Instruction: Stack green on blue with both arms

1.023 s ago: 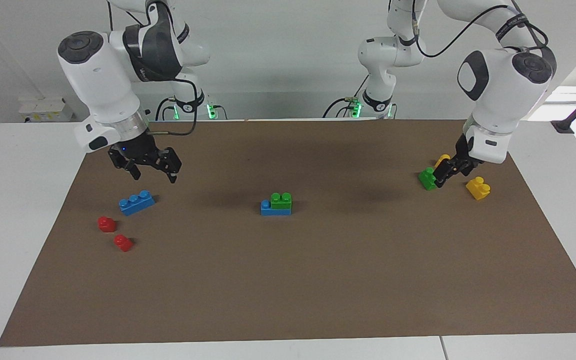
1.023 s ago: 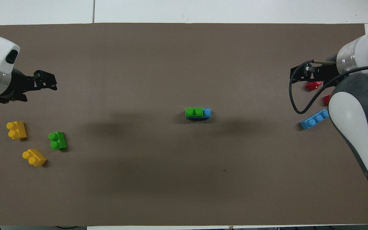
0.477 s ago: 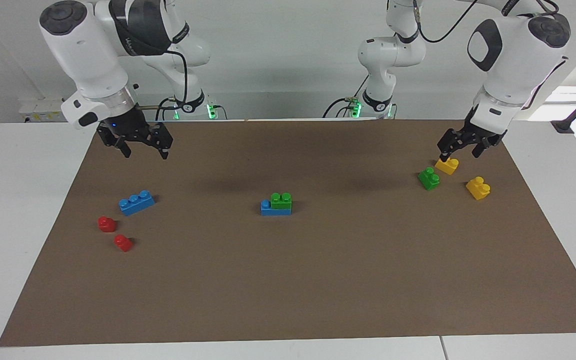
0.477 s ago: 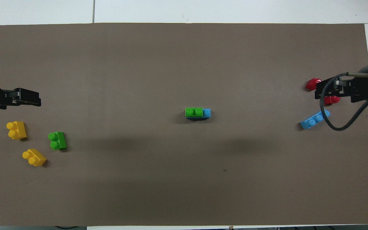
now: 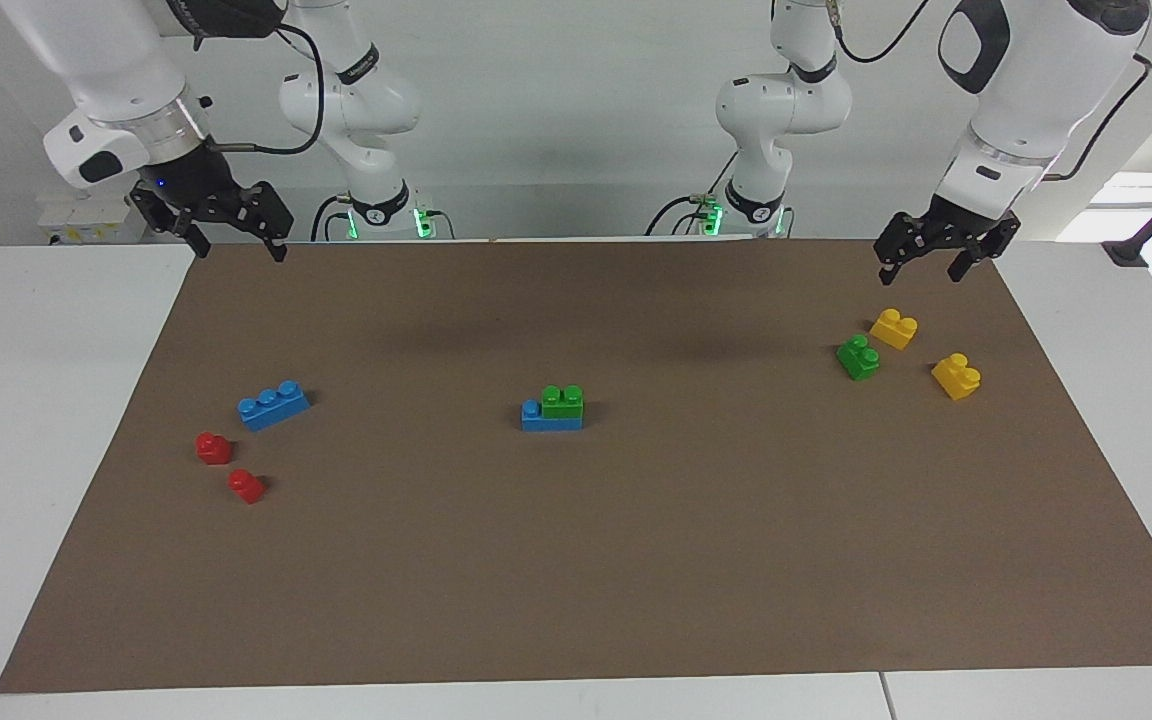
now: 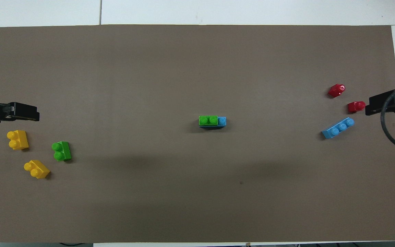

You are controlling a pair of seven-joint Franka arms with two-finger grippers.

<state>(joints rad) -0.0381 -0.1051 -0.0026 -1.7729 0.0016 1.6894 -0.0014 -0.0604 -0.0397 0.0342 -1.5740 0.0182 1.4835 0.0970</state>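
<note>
A green brick (image 5: 563, 400) sits on a blue brick (image 5: 548, 420) at the middle of the mat, covering two of its studs; the stack also shows in the overhead view (image 6: 208, 120). A second green brick (image 5: 858, 357) (image 6: 61, 151) lies loose toward the left arm's end. A second blue brick (image 5: 273, 404) (image 6: 338, 128) lies loose toward the right arm's end. My left gripper (image 5: 921, 270) (image 6: 26, 112) is open and empty, raised over the mat's edge. My right gripper (image 5: 239, 250) (image 6: 375, 104) is open and empty, raised over its edge of the mat.
Two yellow bricks (image 5: 893, 328) (image 5: 956, 376) lie beside the loose green brick. Two small red bricks (image 5: 214, 447) (image 5: 247, 486) lie beside the loose blue brick. All rest on a brown mat (image 5: 636, 560) on the white table.
Both grippers have risen and drawn back toward the robots, away from the loose bricks, staying open and empty. No brick has moved.
</note>
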